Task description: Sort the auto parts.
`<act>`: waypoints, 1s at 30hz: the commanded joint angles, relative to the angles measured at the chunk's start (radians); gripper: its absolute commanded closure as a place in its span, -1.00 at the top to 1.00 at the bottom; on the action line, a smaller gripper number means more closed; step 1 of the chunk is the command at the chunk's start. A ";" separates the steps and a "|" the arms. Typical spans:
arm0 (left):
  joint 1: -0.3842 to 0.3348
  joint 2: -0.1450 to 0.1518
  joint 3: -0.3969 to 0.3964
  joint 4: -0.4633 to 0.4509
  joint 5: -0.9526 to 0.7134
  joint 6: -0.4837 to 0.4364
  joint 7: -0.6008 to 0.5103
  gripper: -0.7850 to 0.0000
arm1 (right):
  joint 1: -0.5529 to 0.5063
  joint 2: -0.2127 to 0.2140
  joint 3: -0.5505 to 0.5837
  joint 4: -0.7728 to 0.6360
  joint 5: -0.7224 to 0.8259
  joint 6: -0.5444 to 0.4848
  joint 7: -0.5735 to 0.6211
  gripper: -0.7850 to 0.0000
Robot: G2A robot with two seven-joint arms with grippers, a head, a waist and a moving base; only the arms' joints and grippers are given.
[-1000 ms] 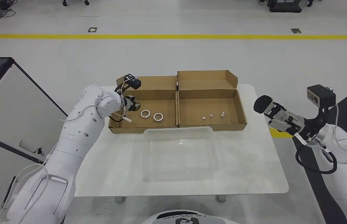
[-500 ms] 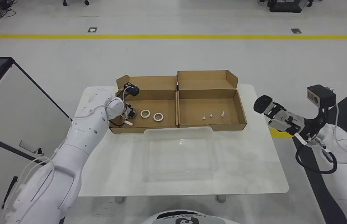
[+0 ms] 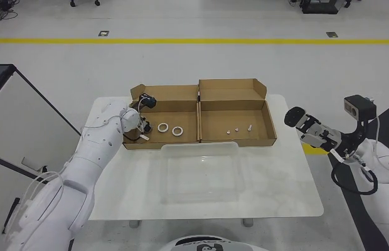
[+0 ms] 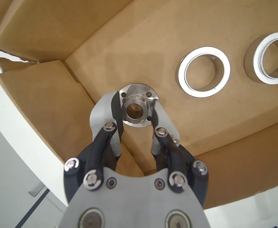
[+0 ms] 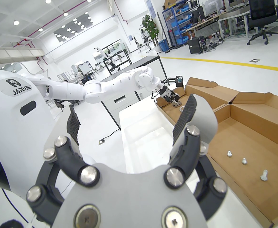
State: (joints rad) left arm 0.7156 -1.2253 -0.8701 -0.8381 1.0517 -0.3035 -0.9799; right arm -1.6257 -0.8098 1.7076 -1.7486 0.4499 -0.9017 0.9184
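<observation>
Releasing a flanged bushing's hub, the left gripper (image 4: 134, 106) rests in the left cardboard box (image 4: 177, 12). The right gripper (image 5: 132, 112) holds its fingers wide apart, off the table (image 3: 288, 182).

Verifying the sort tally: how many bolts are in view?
3. All lie in a row on the floor of the same cardboard box: first bolt, middle bolt, last bolt. None looks hidden.

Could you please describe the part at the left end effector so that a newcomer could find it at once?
Look in the left-hand cardboard box, at its end farthest from the second box. There the left end effector is releasing a flanged hub. Unlike the two plain rings beside it, it has a raised collar on a drilled flat disc.
</observation>
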 commanded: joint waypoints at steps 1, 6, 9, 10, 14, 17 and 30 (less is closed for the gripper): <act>-0.001 0.002 -0.013 -0.008 -0.016 -0.001 0.003 1.00 | 0.000 0.000 0.000 0.000 0.000 0.000 0.000 1.00; 0.007 0.018 -0.062 -0.072 -0.037 -0.006 0.003 1.00 | 0.000 0.000 0.000 0.000 0.000 0.000 0.000 1.00; 0.031 0.036 -0.119 -0.151 -0.075 -0.034 0.021 1.00 | 0.000 0.000 0.000 0.000 0.000 0.000 0.000 1.00; 0.044 0.044 -0.140 -0.181 -0.084 -0.042 0.017 1.00 | 0.000 0.000 0.000 0.000 0.000 0.000 0.000 1.00; 0.122 0.080 -0.248 -0.347 -0.148 -0.104 0.006 1.00 | 0.000 0.000 0.000 0.000 0.000 0.000 0.000 1.00; 0.204 0.107 -0.341 -0.474 -0.216 -0.155 -0.019 1.00 | 0.000 0.000 0.000 0.000 0.000 0.000 0.000 1.00; 0.493 0.184 -0.663 -0.783 -0.679 -0.382 -0.129 1.00 | 0.000 0.000 0.000 0.000 0.000 0.000 0.000 1.00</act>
State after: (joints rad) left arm 1.1918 -1.0457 -1.5157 -1.6107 0.4057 -0.6690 -1.0983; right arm -1.6257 -0.8098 1.7076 -1.7486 0.4499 -0.9017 0.9184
